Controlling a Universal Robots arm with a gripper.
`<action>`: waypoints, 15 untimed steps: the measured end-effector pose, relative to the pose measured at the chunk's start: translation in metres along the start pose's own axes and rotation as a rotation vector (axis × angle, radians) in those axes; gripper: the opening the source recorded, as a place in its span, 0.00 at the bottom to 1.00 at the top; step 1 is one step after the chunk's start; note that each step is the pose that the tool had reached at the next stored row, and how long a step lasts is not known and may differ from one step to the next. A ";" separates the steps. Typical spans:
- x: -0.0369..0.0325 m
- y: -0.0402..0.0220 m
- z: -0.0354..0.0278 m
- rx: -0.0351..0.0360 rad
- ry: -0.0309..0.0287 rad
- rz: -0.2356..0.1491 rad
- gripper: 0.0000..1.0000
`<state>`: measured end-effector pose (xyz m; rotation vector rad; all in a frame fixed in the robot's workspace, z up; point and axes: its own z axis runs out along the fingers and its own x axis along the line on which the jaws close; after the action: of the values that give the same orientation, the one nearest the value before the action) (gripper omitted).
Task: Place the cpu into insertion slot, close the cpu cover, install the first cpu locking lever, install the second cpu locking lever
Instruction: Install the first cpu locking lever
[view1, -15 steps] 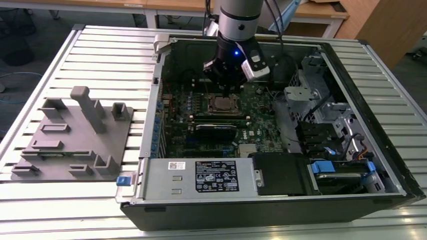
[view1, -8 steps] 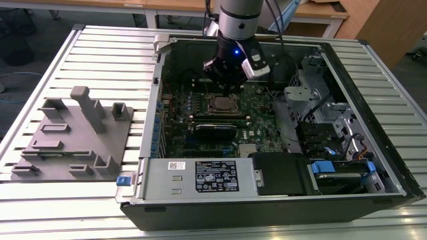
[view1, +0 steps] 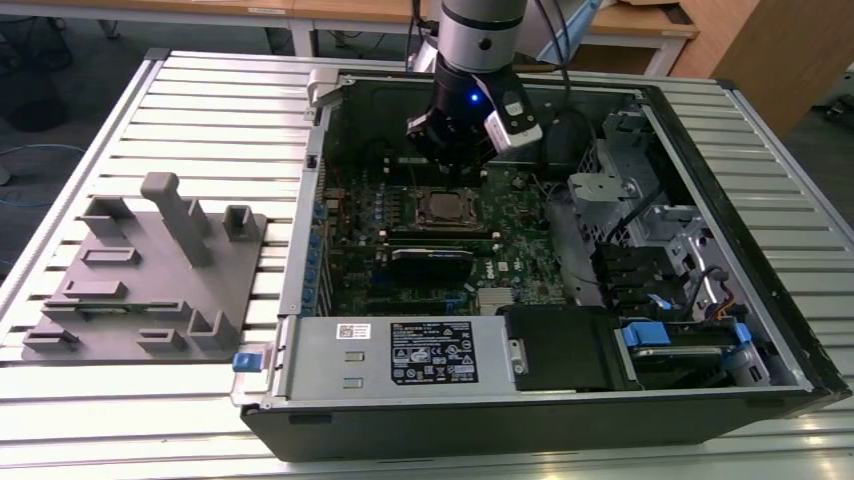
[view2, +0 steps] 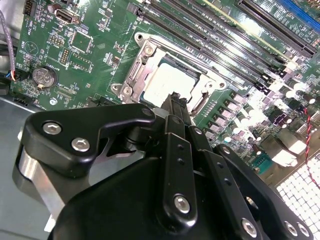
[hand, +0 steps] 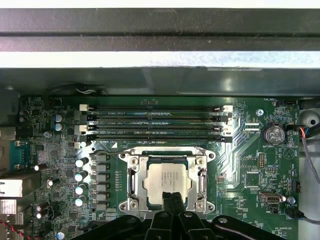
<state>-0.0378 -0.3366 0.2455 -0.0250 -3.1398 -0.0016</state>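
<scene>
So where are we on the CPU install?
Done: the cpu sits in the insertion slot, the cpu cover down around it. In hand: nothing; the gripper, shut, hovers close over them. Left: possibly the locking levers; I can't tell whether either is latched.

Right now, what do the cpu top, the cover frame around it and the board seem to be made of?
The cpu: likely metal, dull matte silver, softly reflecting light. The cpu cover: probably thin sheet steel, brighter silver, with glinting bent edges. The motherboard: green glossy laminate, perhaps fibreglass.
</scene>
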 end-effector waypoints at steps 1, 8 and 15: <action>0.0000 0.0000 0.0000 0.0000 0.0000 0.000 0.11; 0.0008 0.0000 0.0000 0.0002 0.0001 0.000 0.11; 0.0061 -0.0001 0.0003 0.0000 -0.0007 0.000 0.11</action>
<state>-0.0440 -0.3366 0.2452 -0.0248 -3.1405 -0.0017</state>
